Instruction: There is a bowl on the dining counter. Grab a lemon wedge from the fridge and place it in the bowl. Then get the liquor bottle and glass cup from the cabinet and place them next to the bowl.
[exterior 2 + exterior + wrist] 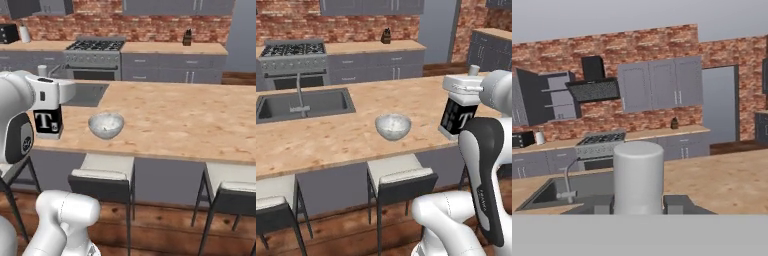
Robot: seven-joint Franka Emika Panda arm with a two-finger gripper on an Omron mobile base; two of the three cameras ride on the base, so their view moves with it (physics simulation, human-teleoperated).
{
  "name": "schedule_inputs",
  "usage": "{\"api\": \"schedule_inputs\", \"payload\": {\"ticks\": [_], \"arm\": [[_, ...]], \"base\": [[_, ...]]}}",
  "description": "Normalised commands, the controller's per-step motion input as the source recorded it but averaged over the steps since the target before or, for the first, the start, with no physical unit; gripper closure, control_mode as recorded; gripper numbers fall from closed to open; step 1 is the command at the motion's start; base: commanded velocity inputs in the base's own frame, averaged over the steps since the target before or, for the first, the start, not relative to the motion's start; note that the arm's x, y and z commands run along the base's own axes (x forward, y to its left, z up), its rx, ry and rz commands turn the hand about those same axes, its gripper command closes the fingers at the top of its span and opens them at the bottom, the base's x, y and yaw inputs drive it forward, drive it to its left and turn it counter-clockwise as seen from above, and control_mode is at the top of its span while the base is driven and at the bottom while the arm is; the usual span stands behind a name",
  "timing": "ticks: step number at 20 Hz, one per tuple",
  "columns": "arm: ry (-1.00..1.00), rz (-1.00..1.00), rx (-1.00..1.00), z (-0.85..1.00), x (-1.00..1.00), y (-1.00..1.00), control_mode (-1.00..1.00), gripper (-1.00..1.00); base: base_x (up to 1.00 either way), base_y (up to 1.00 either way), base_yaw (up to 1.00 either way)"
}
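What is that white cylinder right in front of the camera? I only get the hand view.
Observer: It is the cap of a black liquor bottle with a white letter T on its label. The gripper holds the bottle upright by its top.
Operator: Is there a bowl anywhere near it?
Observer: Yes, a small pale round bowl sits on the light wooden dining counter, apart from the bottle.
Operator: Is the bottle standing on the counter?
Observer: Its base is at the counter's near edge, but I cannot tell whether it touches the wood.
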Motion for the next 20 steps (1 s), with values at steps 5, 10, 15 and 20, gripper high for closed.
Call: {"api": "schedule_inputs", "payload": {"ticks": [5, 10, 15, 20], "arm": [[0.0, 0.0, 0.0, 0.0, 0.0, 0.0, 1.0, 1.0], [0.0, 0.0, 0.0, 0.0, 0.0, 0.0, 1.0, 1.0], [0.0, 0.0, 0.0, 0.0, 0.0, 0.0, 1.0, 1.0], [0.0, 0.0, 0.0, 0.0, 0.0, 0.0, 1.0, 1.0]], "base": [[0.31, -0.78, 0.12], [0.51, -0.69, 0.07], [0.7, -0.52, 0.01], [0.88, -0.21, 0.04]]}}
